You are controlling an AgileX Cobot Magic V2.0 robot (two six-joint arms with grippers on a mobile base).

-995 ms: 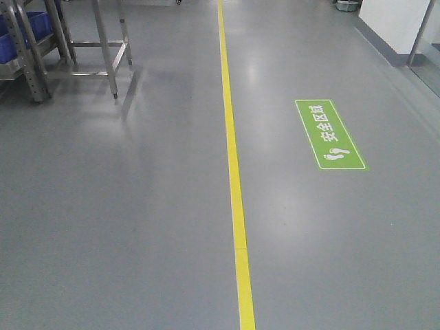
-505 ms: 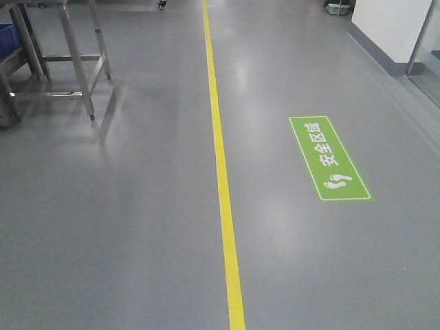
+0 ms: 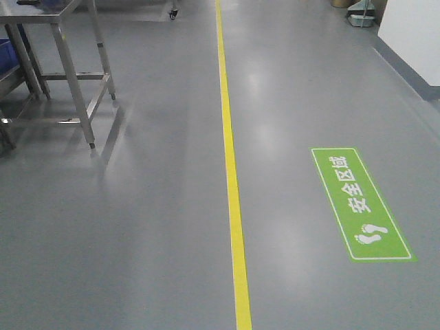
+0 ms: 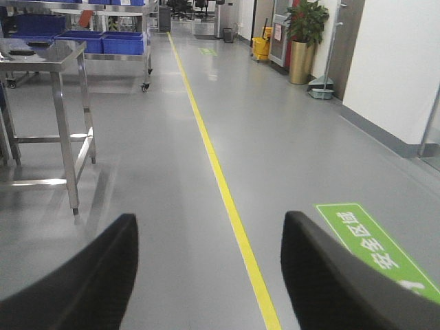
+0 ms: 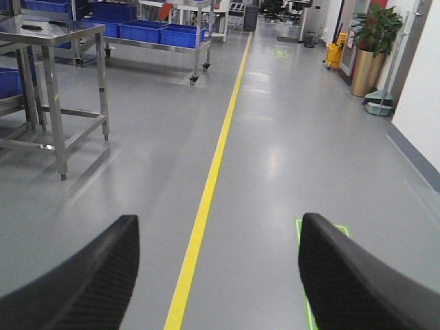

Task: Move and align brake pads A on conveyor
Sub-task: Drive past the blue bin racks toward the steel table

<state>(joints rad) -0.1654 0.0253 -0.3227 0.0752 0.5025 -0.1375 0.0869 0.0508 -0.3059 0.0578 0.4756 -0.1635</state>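
No brake pads and no conveyor show in any view. My left gripper (image 4: 210, 227) is open and empty, its two black fingers wide apart over the grey floor. My right gripper (image 5: 218, 227) is also open and empty, held above the floor. Neither gripper shows in the front view.
A yellow floor line (image 3: 232, 185) runs down the corridor, also in the left wrist view (image 4: 220, 179). A green floor sign (image 3: 359, 203) lies right of it. A steel table (image 3: 65, 75) stands at left. Racks with blue bins (image 5: 158, 31), a yellow bucket (image 4: 260, 48) and a potted plant (image 4: 302, 38) stand farther on.
The front view has advanced along the corridor: the green sign has slid nearer and to the right, and the steel table at left has come closer.
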